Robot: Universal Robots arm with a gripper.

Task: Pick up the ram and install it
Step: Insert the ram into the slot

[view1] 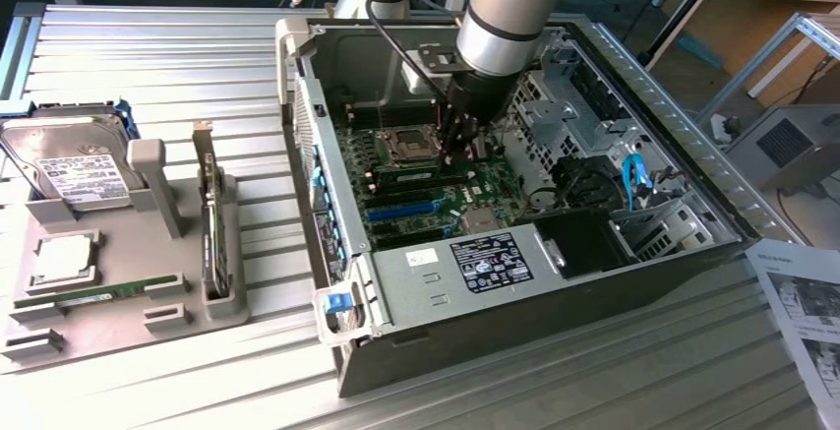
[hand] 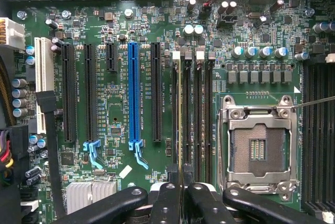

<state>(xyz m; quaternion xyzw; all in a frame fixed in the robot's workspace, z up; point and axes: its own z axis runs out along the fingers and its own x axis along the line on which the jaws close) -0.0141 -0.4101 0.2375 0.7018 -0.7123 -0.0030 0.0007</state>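
Black 2-finger gripper [view1: 462, 127] is down inside the open grey computer case [view1: 434, 292], near the silver square CPU socket [hand: 260, 145]. Jaws are closed on the ram [hand: 180, 111], a thin green circuit-board stick seen edge-on. It stands upright along the long black memory slot [hand: 209, 114] row beside the socket, at the 1 of 4 farthest from it.

Judged progress: pick-up done, stick lined up at its slot. Cannot tell if it is fully seated or latched.
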